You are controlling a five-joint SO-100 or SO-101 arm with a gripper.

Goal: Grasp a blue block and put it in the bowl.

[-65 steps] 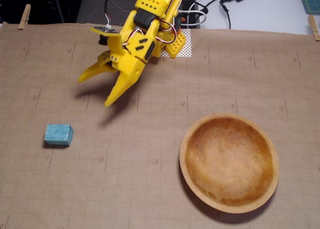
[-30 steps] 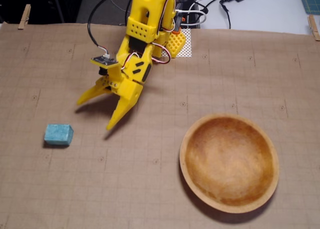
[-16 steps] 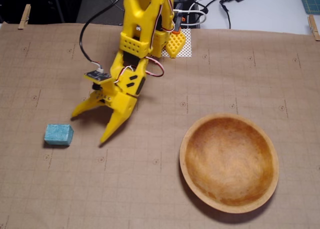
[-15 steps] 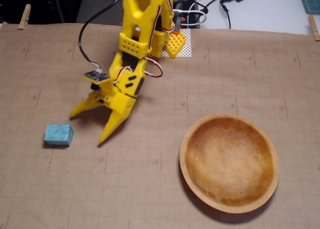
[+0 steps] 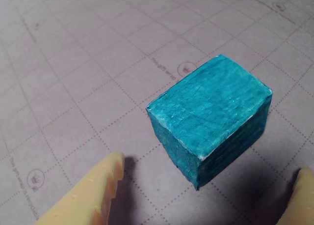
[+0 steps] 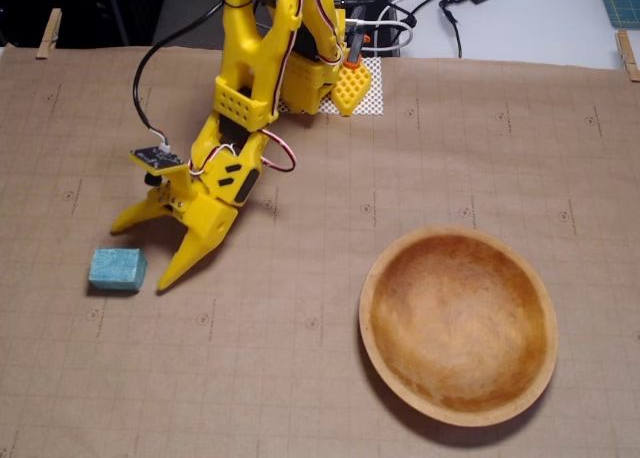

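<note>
The blue block (image 6: 118, 269) lies flat on the gridded paper covering the tabletop (image 6: 300, 378), at the left of the fixed view and well apart from the bowl (image 6: 458, 323) at lower right. The claw (image 6: 140, 253) is spread wide and holds nothing. In the wrist view the block (image 5: 210, 119) sits ahead of the two fingers (image 5: 93, 195), between their lines, touching neither.
</note>
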